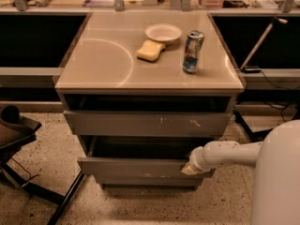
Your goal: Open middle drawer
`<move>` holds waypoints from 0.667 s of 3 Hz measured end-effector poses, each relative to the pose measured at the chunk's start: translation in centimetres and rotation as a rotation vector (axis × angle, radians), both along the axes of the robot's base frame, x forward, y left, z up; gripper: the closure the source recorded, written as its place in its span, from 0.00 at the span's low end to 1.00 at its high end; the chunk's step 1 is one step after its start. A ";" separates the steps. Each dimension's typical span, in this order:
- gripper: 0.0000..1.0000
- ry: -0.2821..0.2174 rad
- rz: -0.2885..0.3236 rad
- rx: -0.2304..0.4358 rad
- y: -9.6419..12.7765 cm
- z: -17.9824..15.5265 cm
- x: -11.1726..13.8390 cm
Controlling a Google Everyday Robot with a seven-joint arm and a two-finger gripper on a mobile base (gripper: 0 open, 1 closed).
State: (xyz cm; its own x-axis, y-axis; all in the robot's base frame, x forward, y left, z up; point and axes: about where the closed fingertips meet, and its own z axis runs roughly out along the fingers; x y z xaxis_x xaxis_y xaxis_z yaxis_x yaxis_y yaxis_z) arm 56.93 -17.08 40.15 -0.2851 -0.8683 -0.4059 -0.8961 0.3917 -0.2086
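The middle drawer [136,168] is a plain grey flat front, pulled partly out of the cabinet, with its dark inside showing behind it. Above it is the larger grey front with white scratch marks [150,123], also standing out a little. The narrowest front [145,182] sits below, mostly covered by the middle drawer. My gripper [189,168] is at the end of the white arm [225,154] that reaches in from the right. It rests against the top right edge of the middle drawer's front.
On the cabinet top [98,60] stand a white bowl [163,32], a yellow sponge [150,50] and a drink can [192,51]. A dark chair base [18,139] stands at the left on the speckled floor. My white body [279,177] fills the lower right.
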 end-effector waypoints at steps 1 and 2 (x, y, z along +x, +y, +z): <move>1.00 0.000 0.000 0.000 0.0 0.2 -0.1; 1.00 0.001 0.001 0.005 -0.6 0.2 -2.0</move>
